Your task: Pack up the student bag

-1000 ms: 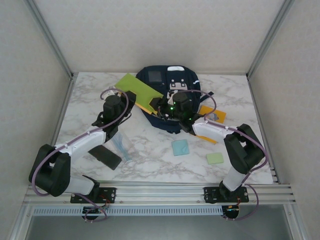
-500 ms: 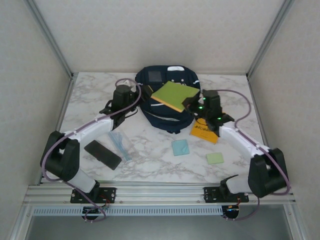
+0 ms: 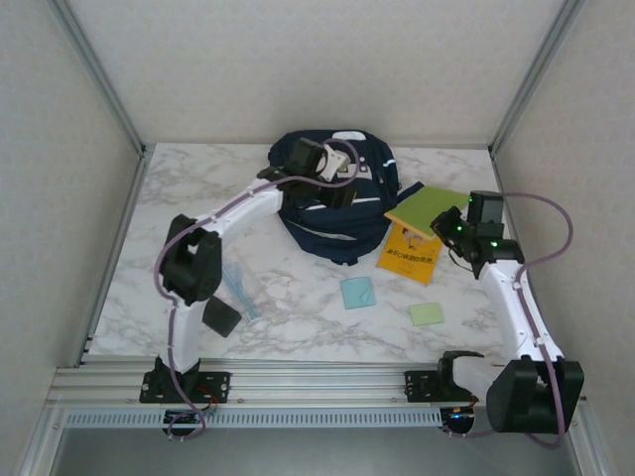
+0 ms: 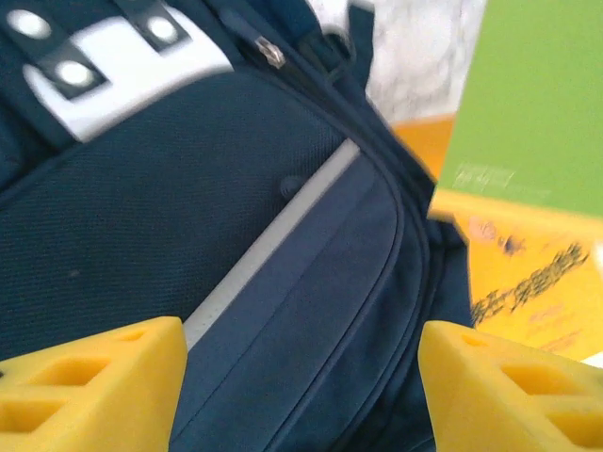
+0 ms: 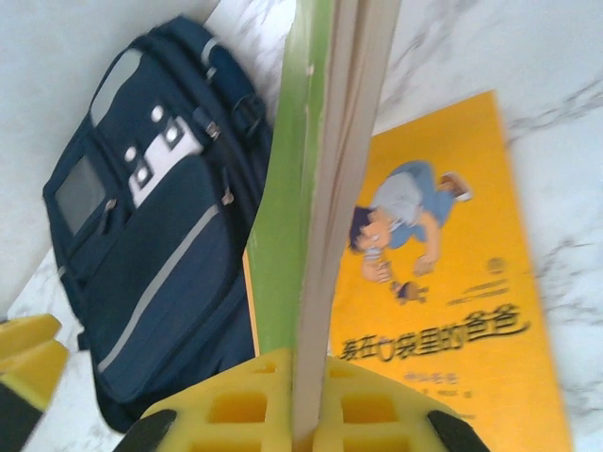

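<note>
**Marble-patterned desk (image 3: 169,178) in a pale-walled enclosure: two arms at the student bag (image 3: 337,238)**

The student bag, dark navy with white stripes, lies flat at the far middle of the desk, close to the back wall. The left gripper (image 3: 337,183) hovers over the bag's upper face. In the left wrist view its yellow jaws stand released and wide apart, with only navy fabric and a grey stripe between them. The right gripper (image 3: 448,226) is to the right of the bag, its jaws clenched on the edge of a green book (image 3: 425,205). In the right wrist view this book stands on edge between the yellow fingers (image 5: 236,410). An orange picture book (image 3: 409,253) lies flat on the desk beneath the green one, touching the bag's right side. Nearer the arm bases lie a teal square (image 3: 357,293), a light green pad (image 3: 428,314), a clear pouch (image 3: 238,286) and a black case (image 3: 220,315).
</note>
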You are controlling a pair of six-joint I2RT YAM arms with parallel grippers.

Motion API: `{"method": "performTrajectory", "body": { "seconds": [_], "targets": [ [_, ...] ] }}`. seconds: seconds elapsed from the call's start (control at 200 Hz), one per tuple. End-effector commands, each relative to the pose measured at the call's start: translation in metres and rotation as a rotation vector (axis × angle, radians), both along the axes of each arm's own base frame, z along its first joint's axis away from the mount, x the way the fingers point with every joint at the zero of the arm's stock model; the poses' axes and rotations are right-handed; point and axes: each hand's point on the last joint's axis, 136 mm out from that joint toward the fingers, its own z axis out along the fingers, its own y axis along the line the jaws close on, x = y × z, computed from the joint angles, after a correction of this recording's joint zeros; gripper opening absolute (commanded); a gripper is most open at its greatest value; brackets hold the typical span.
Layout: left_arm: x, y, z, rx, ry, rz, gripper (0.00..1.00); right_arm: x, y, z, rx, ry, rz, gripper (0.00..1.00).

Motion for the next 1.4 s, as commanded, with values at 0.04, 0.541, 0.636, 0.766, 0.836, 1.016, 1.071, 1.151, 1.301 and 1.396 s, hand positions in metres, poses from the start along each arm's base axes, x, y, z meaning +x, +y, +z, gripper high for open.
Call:
{"method": "performTrajectory", "body": {
  "seconds": [0.04, 0.541, 0.636, 0.766, 0.836, 1.016, 1.071, 1.151, 1.301, 1.396],
  "targets": [
    [-0.027, -0.001, -0.043, 0.216, 0.079, -0.221, 0.66, -0.011, -0.026, 0.015, -0.052, -0.039, -0.034, 0.00],
    [-0.018, 0.014, -0.126, 0.508, 0.067, -0.248, 0.66, -0.018, -0.039, 0.016, 0.021, -0.082, -0.084, 0.00],
    [-0.014, 0.014, -0.134, 0.519, 0.059, -0.244, 0.60, -0.016, -0.038, 0.018, 0.026, -0.088, -0.081, 0.00],
    [-0.007, 0.012, -0.136, 0.519, 0.034, -0.227, 0.21, -0.016, -0.037, 0.021, 0.030, -0.096, -0.078, 0.00],
    [-0.001, 0.010, -0.127, 0.496, 0.017, -0.203, 0.00, -0.016, -0.037, 0.022, 0.029, -0.099, -0.079, 0.00],
    [0.017, 0.002, -0.054, 0.266, 0.034, -0.067, 0.00, -0.021, -0.040, 0.027, 0.010, -0.100, -0.090, 0.00],
    [0.019, 0.000, -0.024, 0.181, 0.040, -0.036, 0.00, -0.023, -0.042, 0.031, -0.001, -0.104, -0.099, 0.00],
    [0.021, -0.001, 0.015, 0.082, 0.041, -0.006, 0.00, -0.024, -0.043, 0.036, -0.009, -0.115, -0.106, 0.00],
    [0.031, 0.000, 0.063, -0.065, 0.078, 0.048, 0.00, -0.019, -0.025, 0.040, 0.103, -0.148, -0.048, 0.00],
    [0.040, 0.003, 0.079, -0.125, 0.092, 0.074, 0.00, -0.013, -0.010, 0.037, 0.213, -0.169, -0.022, 0.00]
  ]
}}
